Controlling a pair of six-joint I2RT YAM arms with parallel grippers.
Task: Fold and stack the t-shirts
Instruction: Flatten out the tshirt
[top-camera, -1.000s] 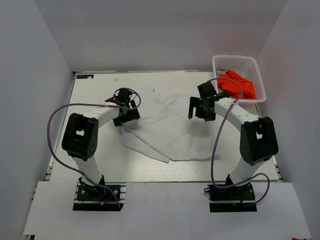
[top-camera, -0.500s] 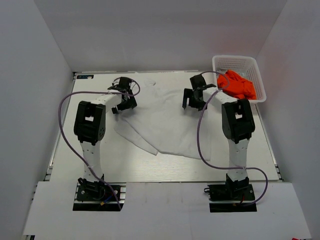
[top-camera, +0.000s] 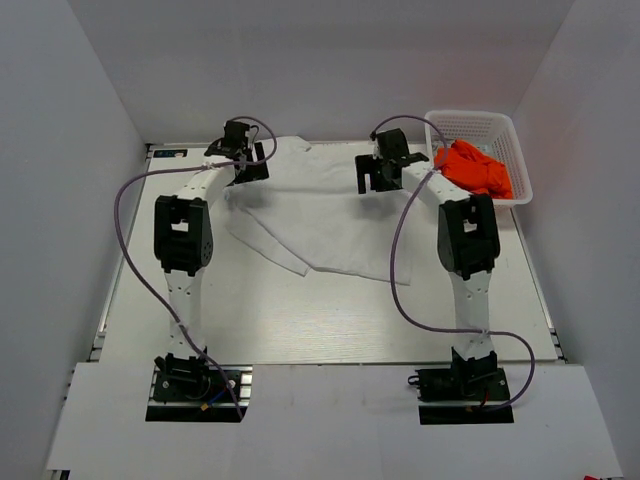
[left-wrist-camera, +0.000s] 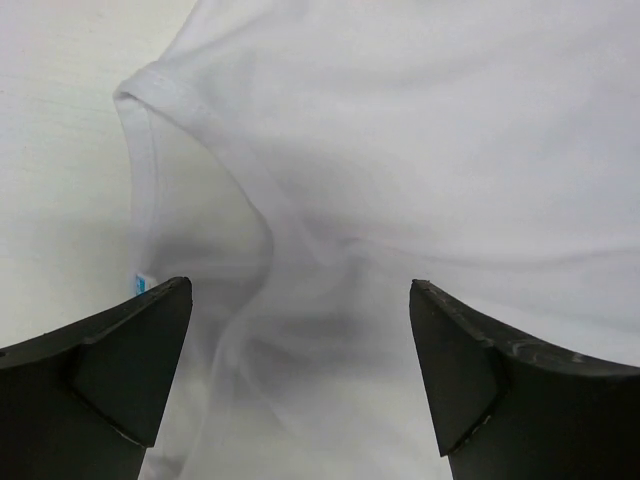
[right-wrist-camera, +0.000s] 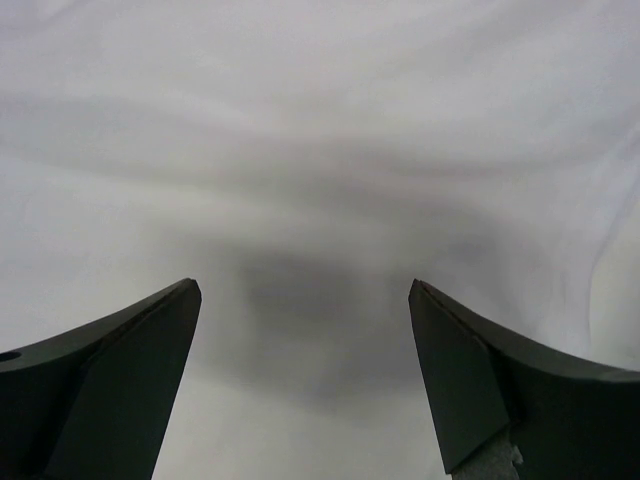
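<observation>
The white t-shirt (top-camera: 320, 225) lies spread and rumpled over the far middle of the table. My left gripper (top-camera: 246, 166) is over its far left part, jaws wide open. In the left wrist view the stitched edge of the white t-shirt (left-wrist-camera: 140, 130) and a small blue label (left-wrist-camera: 143, 283) lie just ahead of my left gripper (left-wrist-camera: 300, 300), with only cloth below it. My right gripper (top-camera: 378, 172) stands over the shirt's far right part. It is open too, and the white t-shirt (right-wrist-camera: 320, 120) fills the view beyond my right gripper (right-wrist-camera: 303, 300). The orange t-shirt (top-camera: 475, 168) is bunched in the basket.
A white lattice basket (top-camera: 480, 124) stands at the far right corner, close to the right arm's wrist. Grey walls close in the table on three sides. Purple cables loop beside both arms.
Both arms have stretched out toward the far edge of the table. The white t-shirt has shifted that way with them. Both grippers have stayed open.
</observation>
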